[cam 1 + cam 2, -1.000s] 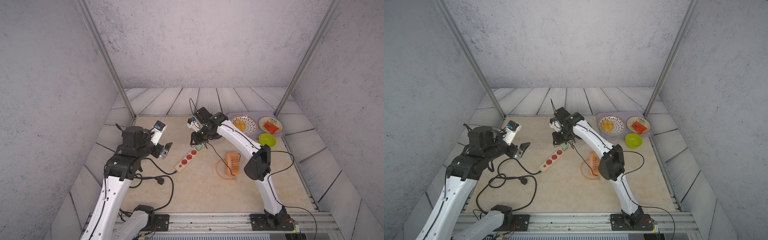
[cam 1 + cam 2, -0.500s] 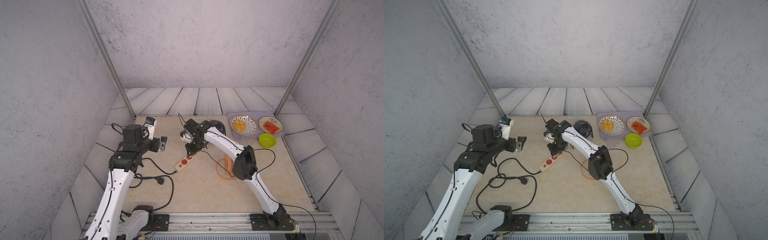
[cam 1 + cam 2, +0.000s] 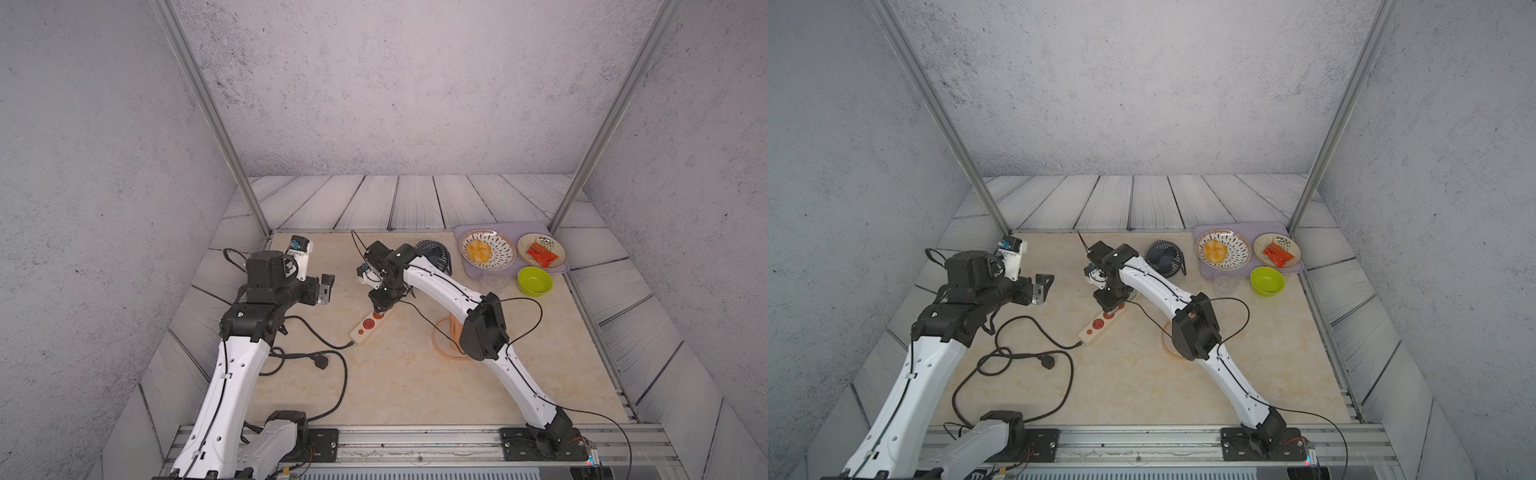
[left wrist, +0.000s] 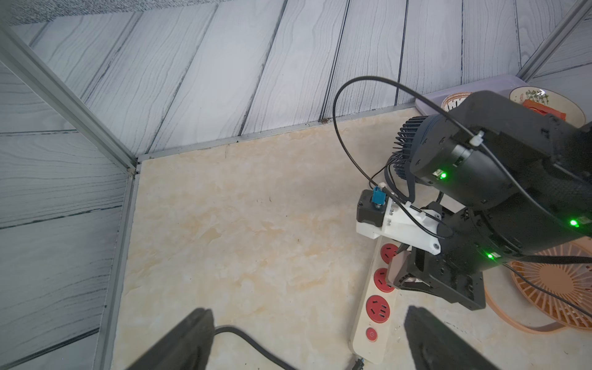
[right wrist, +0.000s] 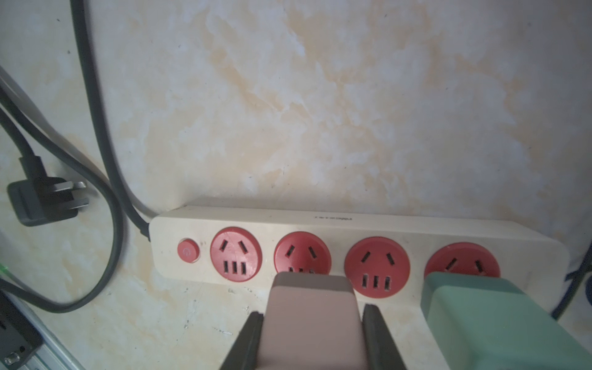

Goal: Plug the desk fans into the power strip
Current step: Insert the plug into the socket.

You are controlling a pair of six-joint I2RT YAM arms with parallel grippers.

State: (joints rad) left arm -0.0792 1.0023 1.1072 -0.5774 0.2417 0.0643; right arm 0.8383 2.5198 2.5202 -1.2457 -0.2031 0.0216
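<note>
Two grippers: right gripper (image 5: 314,312) pinched beige plug (image 5: 309,290), poised at 2nd socket from btn of power strip (image 5: 352,226), diagonal mid-bench; left gripper (image 4: 307,315), spread, hovered at strip's 10 o'clock, clear of approach.

A lavender tray (image 3: 1251,230) holds two plates (image 3: 1236,259), with a green bowl (image 3: 1267,281) just beside it.

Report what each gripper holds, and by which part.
The right gripper holds the pinkish plug by its two side faces, right at the power strip. The left gripper is open and holds nothing.
</note>
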